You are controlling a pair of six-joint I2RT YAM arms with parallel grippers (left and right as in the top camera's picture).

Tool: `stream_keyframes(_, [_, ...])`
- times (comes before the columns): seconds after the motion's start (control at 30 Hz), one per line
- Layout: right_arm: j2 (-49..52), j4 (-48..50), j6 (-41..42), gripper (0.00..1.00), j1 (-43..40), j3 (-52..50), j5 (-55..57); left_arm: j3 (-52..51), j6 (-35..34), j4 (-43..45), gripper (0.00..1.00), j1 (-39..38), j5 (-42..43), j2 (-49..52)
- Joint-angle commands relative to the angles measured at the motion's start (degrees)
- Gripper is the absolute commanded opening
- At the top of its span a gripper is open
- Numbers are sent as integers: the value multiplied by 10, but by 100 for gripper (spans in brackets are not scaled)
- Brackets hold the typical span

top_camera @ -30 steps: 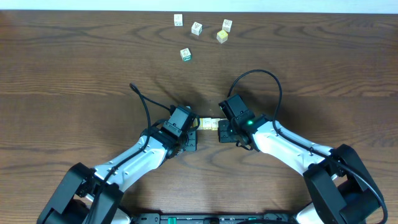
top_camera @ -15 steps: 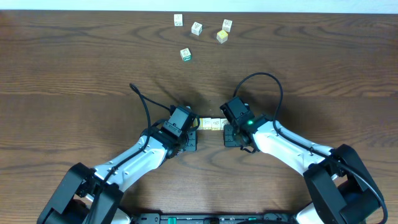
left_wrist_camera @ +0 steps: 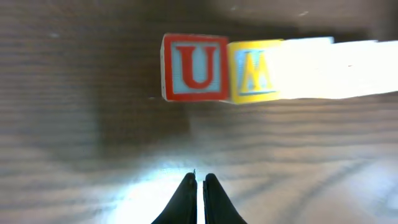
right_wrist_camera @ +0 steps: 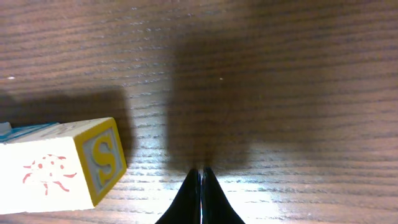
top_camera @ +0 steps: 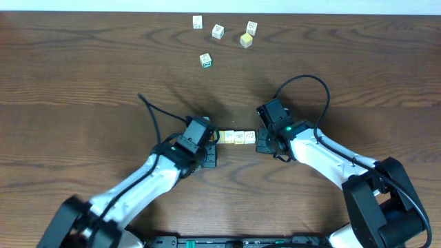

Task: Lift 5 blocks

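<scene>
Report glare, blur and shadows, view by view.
Left wrist: glare whites out the blocks right of the yellow block; the red U block is slightly soft. Right wrist: sharp, a dark shadow on the table. Overhead: evenly lit, no glare.

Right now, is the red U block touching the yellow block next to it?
Touching. Left wrist view: the red U block sits flush against the yellow block, no gap between them.

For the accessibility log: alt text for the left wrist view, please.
A row of blocks runs across the top: a red-framed U block, a yellow block touching it, the rest lost in glare. Below, the shut left pincer points toward them, touching nothing, over a dark wooden table.
</scene>
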Motion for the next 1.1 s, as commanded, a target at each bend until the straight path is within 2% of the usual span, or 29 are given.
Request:
stream_keyframes(0.0, [-1, 5, 8, 1, -3, -1, 0, 3, -7, -33, 7, -1, -2, -63])
stream_keyframes(0.13, [-1, 10, 7, 1, -3, -1, 0, 3, -7, -87, 7, -1, -9, -144])
stream_keyframes(0.33, [-1, 21, 3, 1, -3, -1, -8, 3, -6, -98, 7, 3, -102, -205])
stream_keyframes(0.57, [-1, 32, -9, 1, -3, -1, -27, 3, 11, -97, 8, 58, -117, -162])
stream_keyframes(0.6, [-1, 35, -15, 1, -3, -1, -35, 3, 11, -96, 11, 71, -117, -150])
stream_keyframes(0.8, [-1, 45, -20, 1, -5, -1, -47, 3, 53, -49, 7, 129, -37, -82])
stream_keyframes(1.07, [-1, 67, -20, 1, -10, -1, -77, 3, 75, 2, 7, 136, -2, -40])
